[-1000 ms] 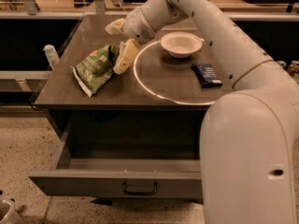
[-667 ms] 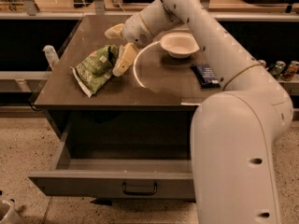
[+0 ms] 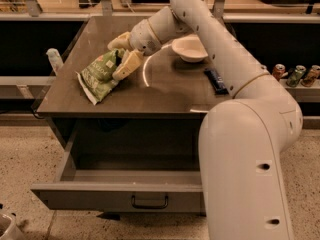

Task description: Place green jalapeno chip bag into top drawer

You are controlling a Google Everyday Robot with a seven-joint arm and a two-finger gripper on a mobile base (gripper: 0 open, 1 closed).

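The green jalapeno chip bag (image 3: pixel 99 75) lies crumpled on the left part of the brown table top (image 3: pixel 165 91). My gripper (image 3: pixel 121 53) is at the bag's right end. Its cream fingers (image 3: pixel 128 64) are spread, one above and one beside the bag's upper edge, touching or nearly touching it. The top drawer (image 3: pixel 100 195) below the table is pulled open, with its grey front panel and dark handle (image 3: pixel 149 202) toward me and a dark interior. My arm covers the drawer's right part.
A white bowl (image 3: pixel 189 48) stands at the table's back centre. A small dark blue packet (image 3: pixel 216 80) lies at the right edge. A clear bottle (image 3: pixel 54 59) stands left of the table. Cans (image 3: pixel 295 75) sit on a shelf at right.
My gripper has shifted slightly left, closer onto the bag's right end. The bag, bowl and drawer have not moved.
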